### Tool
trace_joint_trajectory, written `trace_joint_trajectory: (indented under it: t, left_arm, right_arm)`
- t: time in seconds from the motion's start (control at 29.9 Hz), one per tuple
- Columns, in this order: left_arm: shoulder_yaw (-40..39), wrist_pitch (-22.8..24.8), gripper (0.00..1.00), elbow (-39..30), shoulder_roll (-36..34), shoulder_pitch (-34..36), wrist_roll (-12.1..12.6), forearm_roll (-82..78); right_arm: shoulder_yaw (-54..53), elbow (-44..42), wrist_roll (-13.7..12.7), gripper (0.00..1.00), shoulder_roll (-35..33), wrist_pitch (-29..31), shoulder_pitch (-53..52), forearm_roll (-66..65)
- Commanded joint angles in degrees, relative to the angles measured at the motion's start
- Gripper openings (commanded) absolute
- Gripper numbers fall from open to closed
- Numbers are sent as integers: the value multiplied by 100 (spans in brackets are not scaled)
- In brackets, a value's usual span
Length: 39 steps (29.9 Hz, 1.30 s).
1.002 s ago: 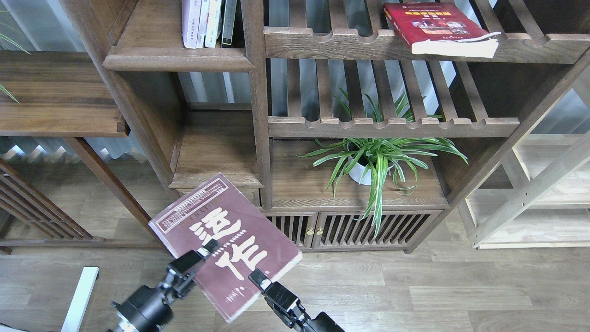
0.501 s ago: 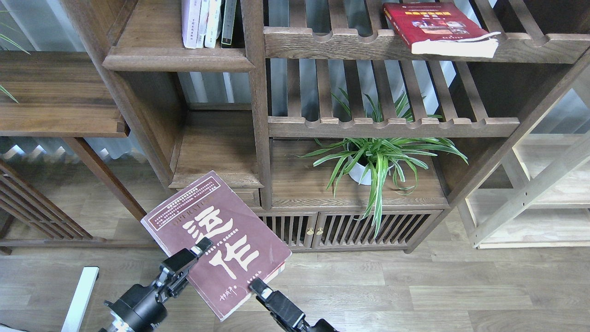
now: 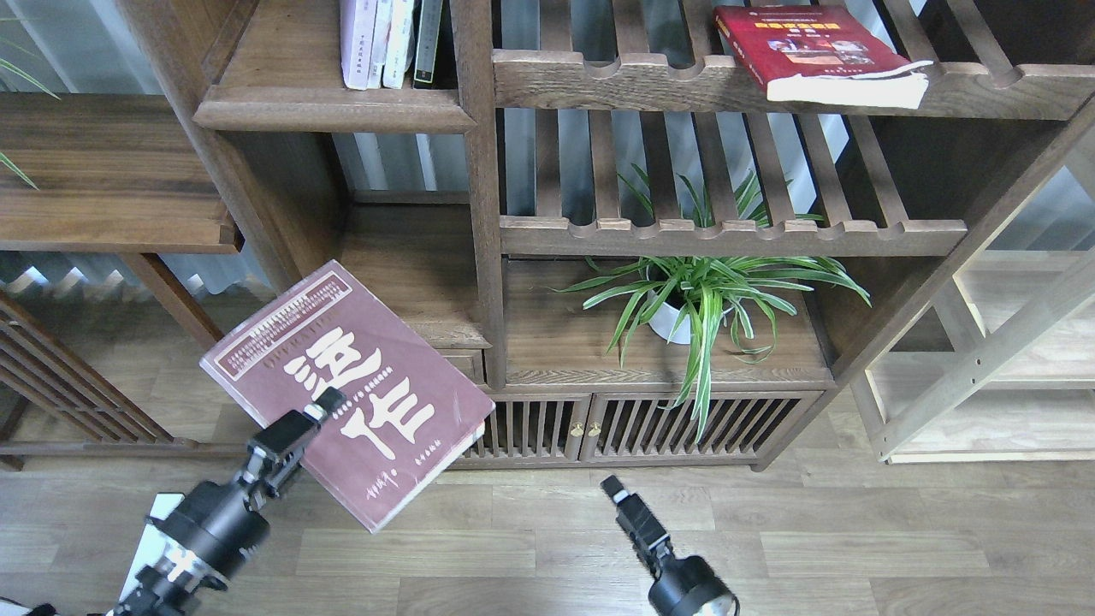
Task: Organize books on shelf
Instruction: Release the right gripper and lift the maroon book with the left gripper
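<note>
The dark maroon book (image 3: 346, 393), marked with big white Chinese characters, is held in the air in front of the bookcase, cover up and tilted, over the wooden floor (image 3: 855, 539). It is clamped by the left claw (image 3: 318, 409) at its lower left edge, one finger being seen on the cover beside the characters, the other hidden beneath. The right claw (image 3: 613, 489) is well apart from the book, to its right and lower, with nothing in it; it is seen end-on and small, so whether its fingers are apart or together cannot be told.

The shelf (image 3: 282, 94), a solid dark brown board with a rounded front edge, is seen at the upper left. At its right end, against the upright post, the pale lavender-white book (image 3: 355, 43) is stood upright with a few other thin volumes beside it. The thick red book (image 3: 813, 51) is laid flat on the upper slatted rack (image 3: 633, 81), overhanging its front rail. A potted spider plant (image 3: 693, 299) is placed in a lower compartment.
</note>
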<state>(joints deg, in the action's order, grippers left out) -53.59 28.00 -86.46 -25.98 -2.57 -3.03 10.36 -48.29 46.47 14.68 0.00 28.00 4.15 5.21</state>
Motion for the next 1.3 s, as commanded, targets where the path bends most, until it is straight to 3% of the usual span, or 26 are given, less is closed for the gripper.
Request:
trace_joint_trajectory:
  t: [0.0, 0.13, 0.23, 0.43, 0.74, 1.27]
  left_arm:
    - [-362, 0, 2, -55, 58, 11, -13, -613]
    - [-837, 0, 2, -318, 76, 19, -13, -1334]
    - [-1206, 0, 2, -880, 145, -77, -5, -1747]
    - [-2594, 0, 2, -1321, 769, -402, 22, -3239]
    - [-3518, 0, 2, -1515, 2598, -499, 31, -5447]
    - [-4854, 0, 2, -1523, 2598, -253, 145, -6002]
  right_arm:
    - [-75, -42, 9, 99, 0, 0, -151, 217]
    - [-312, -59, 18, 99, 0, 0, -327, 419]
    - [-452, -59, 18, 99, 0, 0, -415, 621]
    - [-637, -77, 18, 99, 0, 0, -529, 1043]
    - [-883, -103, 18, 99, 0, 0, -749, 1422]
    - [-1024, -305, 18, 99, 0, 0, -793, 1624]
